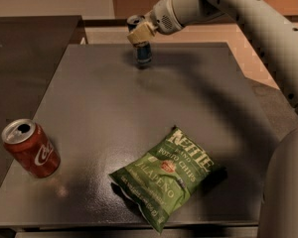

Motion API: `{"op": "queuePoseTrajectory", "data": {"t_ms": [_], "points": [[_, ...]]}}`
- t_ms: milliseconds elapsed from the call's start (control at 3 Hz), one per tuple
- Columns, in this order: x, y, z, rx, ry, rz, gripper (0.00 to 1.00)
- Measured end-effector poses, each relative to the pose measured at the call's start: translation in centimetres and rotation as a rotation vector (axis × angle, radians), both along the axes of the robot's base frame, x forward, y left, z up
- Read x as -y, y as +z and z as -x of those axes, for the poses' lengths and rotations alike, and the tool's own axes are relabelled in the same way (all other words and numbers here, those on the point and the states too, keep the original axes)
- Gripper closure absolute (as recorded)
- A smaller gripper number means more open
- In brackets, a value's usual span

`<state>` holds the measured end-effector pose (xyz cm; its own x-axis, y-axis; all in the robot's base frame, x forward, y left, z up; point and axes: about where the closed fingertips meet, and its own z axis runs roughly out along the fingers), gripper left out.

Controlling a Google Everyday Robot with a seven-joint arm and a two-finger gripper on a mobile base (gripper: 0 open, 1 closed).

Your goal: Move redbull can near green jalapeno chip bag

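Red cola can (pixel 30 148), upright, opened top, front-left on dark grey table (pixel 114 103)

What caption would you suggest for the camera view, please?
Gripper at the redbull can near the far edge of the table, green jalapeno chip bag at the front.

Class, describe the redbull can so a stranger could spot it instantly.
Start at the dark table and look to its far edge. There the gripper is at the redbull can, slim and blue, unlike the wide red cola can or the green chip bag.
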<state>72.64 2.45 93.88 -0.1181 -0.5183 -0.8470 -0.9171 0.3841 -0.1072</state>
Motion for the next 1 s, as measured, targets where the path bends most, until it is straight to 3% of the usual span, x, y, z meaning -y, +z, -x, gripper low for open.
{"op": "queuePoseTrajectory", "data": {"t_ms": [333, 1000], "points": [[1.1, 0.3, 3.8, -0.043, 0.057, -0.023, 1.00], [4.7, 0.3, 11.1, -0.143, 0.103, -0.102, 1.00]]}}
